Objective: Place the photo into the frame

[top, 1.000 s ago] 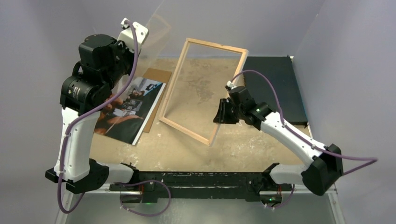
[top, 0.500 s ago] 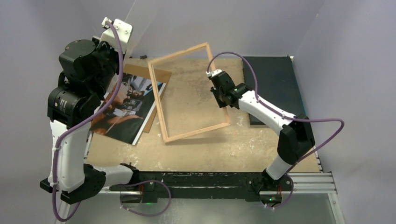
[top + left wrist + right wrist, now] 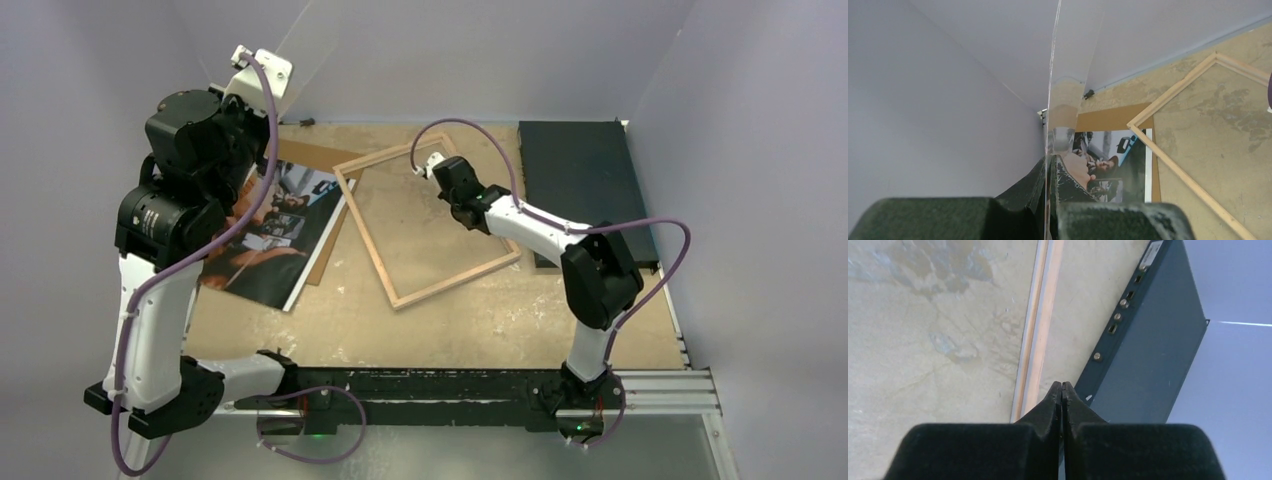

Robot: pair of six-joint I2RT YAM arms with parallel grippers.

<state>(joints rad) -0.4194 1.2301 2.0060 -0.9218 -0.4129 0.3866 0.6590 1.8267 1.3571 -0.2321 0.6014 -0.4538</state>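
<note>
Counter (image 3: 450, 320): tan, stained surface; black case (image 3: 585, 175) lies flat in the far right corner, long side along the right edge; brown backing board (image 3: 312, 155) lies flat near the far left corner; small dark item (image 3: 305, 122) rests at the far edge.

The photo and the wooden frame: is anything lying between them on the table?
Yes. In the overhead view an edge of the brown backing board pokes out from under the photo; a corner of the frame reaches over it.
</note>
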